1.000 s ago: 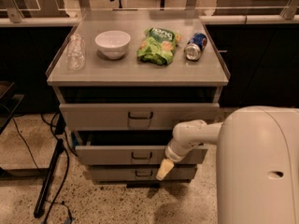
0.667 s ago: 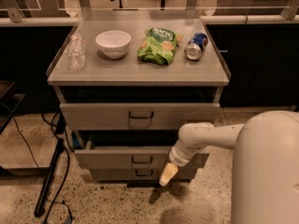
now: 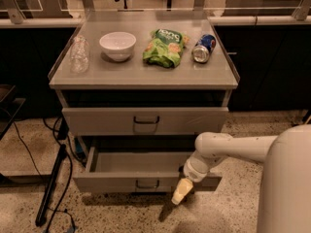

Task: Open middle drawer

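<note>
The middle drawer [image 3: 109,182] is a grey metal drawer with a wide low front and a small dark centre pull handle [image 3: 147,184]. It stands pulled well out of the cabinet, and its empty inside [image 3: 138,161] shows. My gripper [image 3: 180,193], with a cream-coloured tip, hangs from the white arm [image 3: 218,149]. It is just right of the handle, at the lower edge of the drawer front. The top drawer [image 3: 97,120] is closed above. The bottom drawer is hidden under the pulled-out one.
On the cabinet top [image 3: 146,76] stand a clear bottle [image 3: 79,55], a white bowl [image 3: 117,44], a green chip bag [image 3: 164,47] and a blue can [image 3: 203,48] on its side. A dark pole and cables [image 3: 51,188] lie on the floor at left. My white body [image 3: 289,183] fills the right.
The middle drawer has come further out and now covers the bottom drawer front. My gripper has moved outward with it along the drawer front.
</note>
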You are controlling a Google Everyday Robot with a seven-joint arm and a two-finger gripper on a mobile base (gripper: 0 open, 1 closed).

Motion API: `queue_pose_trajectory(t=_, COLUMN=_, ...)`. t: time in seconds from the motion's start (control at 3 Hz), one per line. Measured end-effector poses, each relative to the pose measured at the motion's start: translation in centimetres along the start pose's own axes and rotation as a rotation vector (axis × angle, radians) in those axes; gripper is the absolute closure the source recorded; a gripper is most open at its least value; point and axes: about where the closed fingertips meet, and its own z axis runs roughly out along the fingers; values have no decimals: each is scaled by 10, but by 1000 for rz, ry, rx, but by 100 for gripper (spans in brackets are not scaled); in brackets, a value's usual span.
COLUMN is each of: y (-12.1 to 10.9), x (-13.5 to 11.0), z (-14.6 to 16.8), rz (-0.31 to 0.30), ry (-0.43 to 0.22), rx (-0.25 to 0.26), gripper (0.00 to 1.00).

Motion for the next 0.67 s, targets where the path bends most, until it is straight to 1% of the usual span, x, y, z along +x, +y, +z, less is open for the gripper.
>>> queue_pose_trajectory(t=0.33, y=0, x=0, z=0, rz=-1, ry=0, rx=1, gripper=0)
queue_pose_trajectory(t=0.67, y=15, x=20, z=7, rz=-2, ry=35, rx=-26, gripper=0)
